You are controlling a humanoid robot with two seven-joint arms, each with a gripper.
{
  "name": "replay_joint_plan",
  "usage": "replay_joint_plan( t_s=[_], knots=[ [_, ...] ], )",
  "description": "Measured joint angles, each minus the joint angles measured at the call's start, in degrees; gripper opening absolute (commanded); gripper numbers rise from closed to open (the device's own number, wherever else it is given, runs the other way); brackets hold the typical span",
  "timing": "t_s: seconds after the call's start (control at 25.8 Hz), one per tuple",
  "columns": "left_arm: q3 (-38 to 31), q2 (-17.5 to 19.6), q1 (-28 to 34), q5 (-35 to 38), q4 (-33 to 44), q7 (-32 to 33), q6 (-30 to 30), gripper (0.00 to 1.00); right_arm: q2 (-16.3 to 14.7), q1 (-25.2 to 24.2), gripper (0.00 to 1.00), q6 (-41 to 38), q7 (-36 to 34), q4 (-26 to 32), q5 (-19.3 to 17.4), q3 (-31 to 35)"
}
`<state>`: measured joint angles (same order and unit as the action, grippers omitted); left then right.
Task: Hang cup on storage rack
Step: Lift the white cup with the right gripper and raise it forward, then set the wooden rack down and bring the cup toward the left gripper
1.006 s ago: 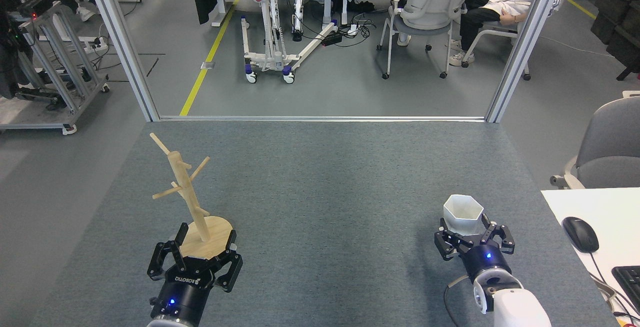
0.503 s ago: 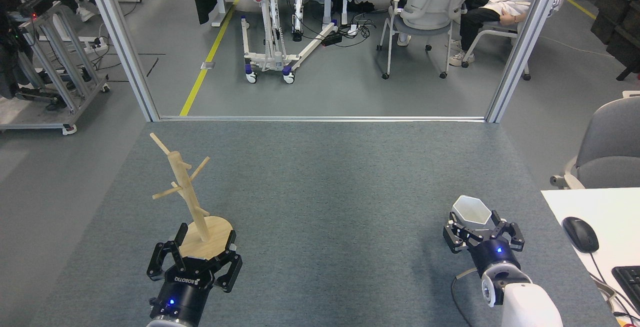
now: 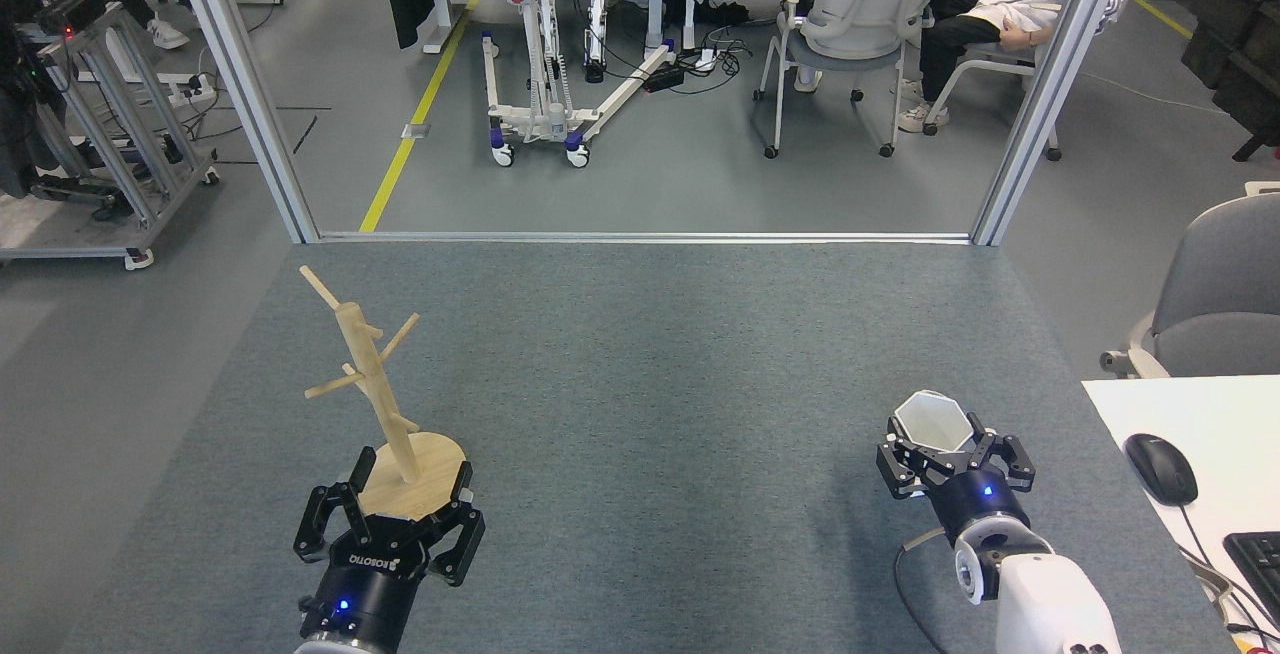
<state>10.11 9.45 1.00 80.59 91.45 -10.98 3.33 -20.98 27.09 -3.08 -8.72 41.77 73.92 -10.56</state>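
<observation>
cup (image 3: 932, 421) tipped, shifted in my right jaws (image 3: 950, 462), clamped on it | storage rack (image 3: 375, 374) close in front of me, near left edge | left jaws (image 3: 392, 519) apart, well above base

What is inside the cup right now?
The cup looks empty: only its white inner walls show through the hexagonal rim. Its lower body and handle are covered by the right tool closed around it, so the outside bottom cannot be seen.

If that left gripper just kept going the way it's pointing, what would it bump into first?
The left gripper points away from the robot, its open fingers well above the round base of the storage rack. It would likely meet the rack's post first, though depth is unclear.
</observation>
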Motion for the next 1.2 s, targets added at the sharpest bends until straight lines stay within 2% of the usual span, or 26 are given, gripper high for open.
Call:
replay_joint_plan(
  t_s=[0.12,0.23,0.5,0.58,0.7,0.85,0.97,1.12,1.2],
  knots=[
    [0.0,0.0,0.0,0.0,0.0,0.0,-0.1,1.00,-0.1,0.0,0.50,-0.9,0.0,0.0,0.0,-0.1],
    [0.0,0.0,0.0,0.0,0.0,0.0,-0.1,1.00,-0.1,0.1,0.38,-1.6,0.0,0.0,0.0,-0.1],
    [0.0,-0.1,0.0,0.0,0.0,0.0,-0.1,1.00,-0.2,0.0,0.21,-4.6,-0.1,0.8,0.0,-0.1],
    [0.0,-0.2,0.0,0.0,0.0,0.0,-0.1,1.00,-1.2,0.0,0.20,-7.2,-0.3,2.1,-0.2,0.1],
    [0.1,-0.4,-0.1,0.0,0.1,0.0,-0.1,1.00,-3.3,-0.2,0.18,-11.7,0.9,5.2,-0.5,0.2],
    [0.1,-0.5,-0.1,0.0,0.2,0.0,-0.1,1.00,-5.0,-0.5,0.10,-16.7,6.6,11.2,-0.7,0.4],
    [0.2,-0.5,-0.1,-0.1,0.7,-0.7,-0.2,1.00,-5.1,-0.7,0.09,-18.4,11.1,16.5,-0.9,0.6],
    [0.4,-0.5,0.7,-0.1,2.4,-1.7,-1.6,0.99,-4.7,-0.7,0.00,-18.9,16.9,24.0,-1.3,0.7],
    [0.8,-0.7,1.3,-0.1,3.1,-1.9,-3.1,0.99,-4.5,-0.7,0.00,-19.0,20.0,27.9,-2.4,0.7]
  ],
)
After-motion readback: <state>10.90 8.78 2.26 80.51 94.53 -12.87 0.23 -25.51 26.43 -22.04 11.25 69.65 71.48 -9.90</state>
